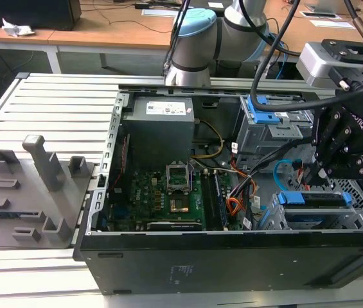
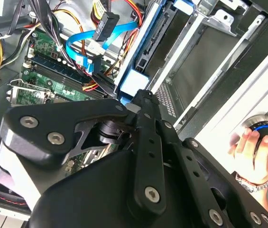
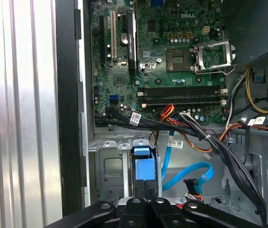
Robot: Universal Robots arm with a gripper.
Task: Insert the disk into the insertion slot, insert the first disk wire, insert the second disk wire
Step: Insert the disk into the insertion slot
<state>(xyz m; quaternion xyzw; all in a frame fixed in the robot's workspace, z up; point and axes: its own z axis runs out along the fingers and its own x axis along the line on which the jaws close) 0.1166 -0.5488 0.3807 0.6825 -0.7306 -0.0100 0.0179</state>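
Closest to us, in the first wrist view, the black gripper point(image 3: 146, 184) has its two fingers point(image 3: 140, 191) clenched side by side with nothing between them. Their tips are just short of the end of the disk point(image 3: 141, 160), a drive framed in bright blue plastic. We judge the fingers are closed so that they act as one blunt pusher, ready to bear on the blue end instead of gripping it. The disk stands on edge inside the slot point(image 3: 98, 161), a light grey metal cage that hugs it on both sides. In the exterior view the blue end sits about level with the cage's mouth, so we take the disk to be home or nearly so. Just beside the slot, the light blue wire point(image 3: 190, 168) curls in a loop, and its black plug point(image 3: 191, 185) seems to hang free, joined to nothing. An orange-and-black bundle point(image 3: 171, 113) crosses beyond it. Farther on lies the green board point(image 3: 171, 61), open to view because the case point(image 1: 232, 256) lies on its side with its panel off. In the exterior view, a taller cage point(image 1: 268, 125) with a blue latch stands beyond the gripper. Farthest back, the arm point(image 1: 194, 45) rises from behind the slatted table point(image 1: 53, 102).
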